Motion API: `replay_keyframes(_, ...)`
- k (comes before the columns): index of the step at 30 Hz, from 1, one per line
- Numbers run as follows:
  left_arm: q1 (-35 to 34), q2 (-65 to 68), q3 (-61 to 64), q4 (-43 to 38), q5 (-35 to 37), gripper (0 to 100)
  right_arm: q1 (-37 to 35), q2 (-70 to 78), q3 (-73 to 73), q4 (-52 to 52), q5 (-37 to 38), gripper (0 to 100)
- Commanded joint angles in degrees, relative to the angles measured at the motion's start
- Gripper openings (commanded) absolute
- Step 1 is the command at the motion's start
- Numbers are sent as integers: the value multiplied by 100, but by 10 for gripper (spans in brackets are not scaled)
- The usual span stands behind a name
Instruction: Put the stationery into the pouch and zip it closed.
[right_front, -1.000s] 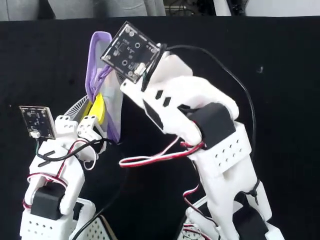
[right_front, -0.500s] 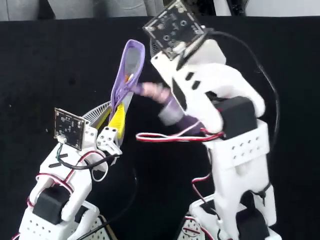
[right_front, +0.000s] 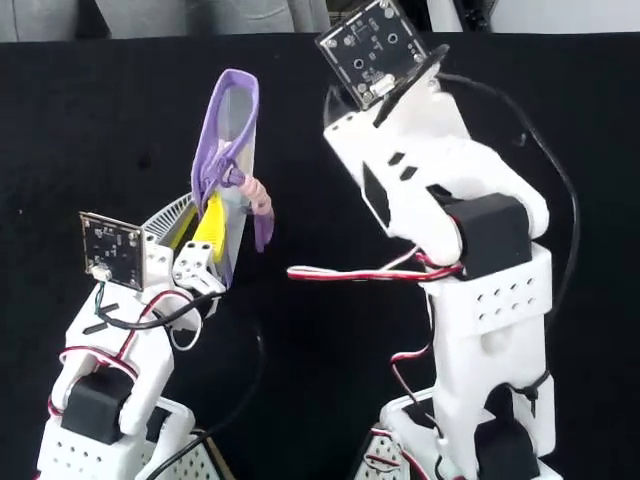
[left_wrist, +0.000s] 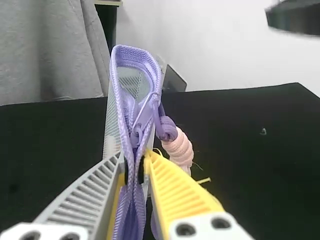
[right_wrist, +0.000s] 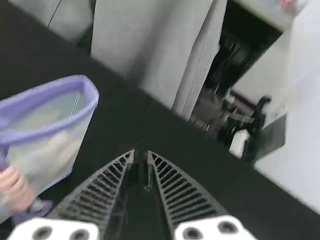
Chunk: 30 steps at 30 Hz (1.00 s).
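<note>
Pouch (right_front: 228, 125), purple-edged, clear-sided, held upright off black tabletop (right_front: 90, 120), over its left half, toward far edge. Left gripper (left_wrist: 135, 167) clamped on pouch's zipper edge. Pink-and-purple zipper charm (left_wrist: 176, 144) dangles beside gripper's yellow finger. Right gripper (right_wrist: 140, 161) raised just right of pouch, fingers together, nothing between.

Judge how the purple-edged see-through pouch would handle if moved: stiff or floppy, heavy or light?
Probably floppy: pinched at its edge by the left gripper, the purple-edged see-through pouch bows into a loop at its rim. Likely light, since that one pinch holds it aloft. Its pink beaded zip pull dangles, so it may swing.
</note>
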Motion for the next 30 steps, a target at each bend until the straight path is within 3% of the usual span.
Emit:
replay_keyframes(1, -101, 35, -22, -79, -53, 28, -527, -585, 4, 519, -484, 18)
replay_keyframes(7, -101, 35, -22, -70, -53, 28, -1415, -1253, 1727, -193, -457, 191)
replay_keyframes(15, -101, 35, -13, -70, -44, 28, -2198, -2510, 4426, -1996, -431, 135)
replay_keyframes(30, -92, 35, -13, -35, -44, 28, -1934, -2905, 6167, -4308, -431, 135)
